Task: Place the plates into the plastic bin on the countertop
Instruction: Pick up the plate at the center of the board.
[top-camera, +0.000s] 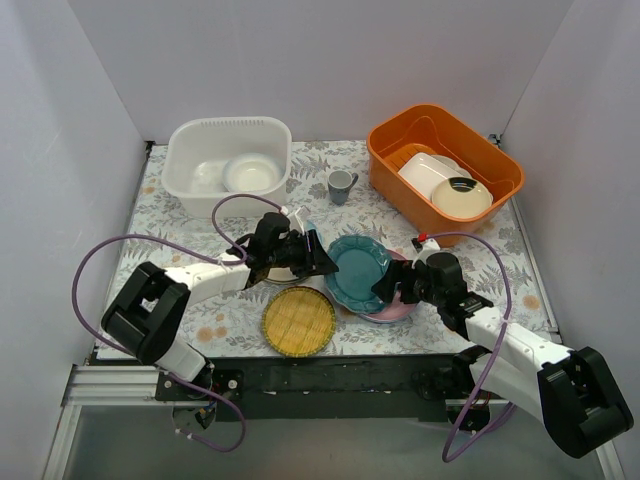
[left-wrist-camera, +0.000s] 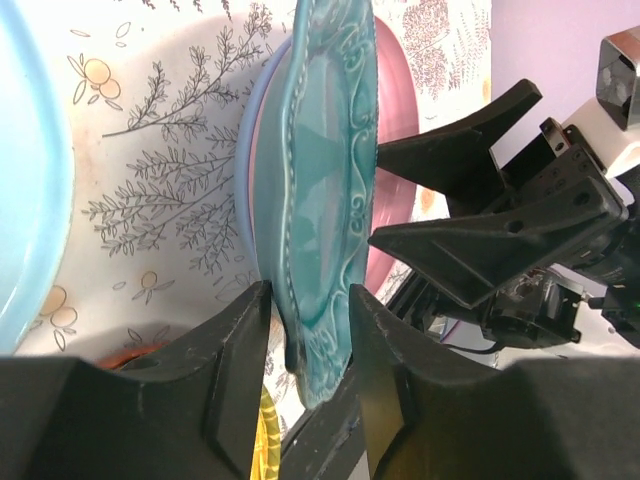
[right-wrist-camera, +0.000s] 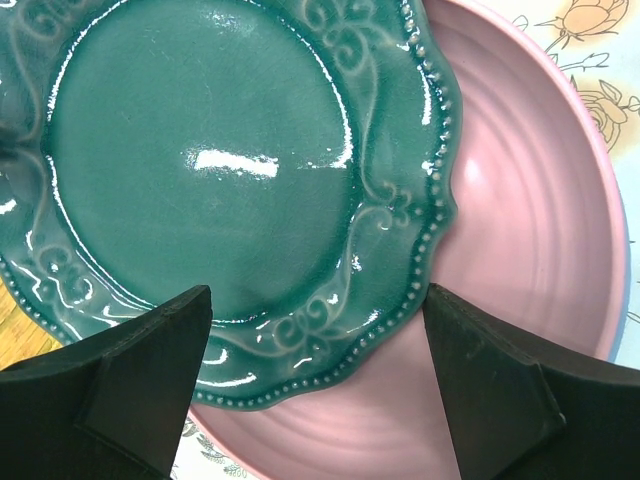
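The left end effector (left-wrist-camera: 308, 300) stood partly open around the rim of the round teal embossed plate (left-wrist-camera: 320, 200), which lay on the round pink plate (right-wrist-camera: 520, 250) on the worktop (top-camera: 180, 215), well apart from the translucent white plastic bin (top-camera: 177, 165). The right end effector (right-wrist-camera: 315, 300) stood wide. At least 3 plates lay outside the bin.

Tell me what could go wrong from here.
The left gripper would pinch the teal plate only at its rim, so it may slip or swing. The right gripper hangs open right beside that plate, so the arms could clash. The pink plate underneath might get dragged.
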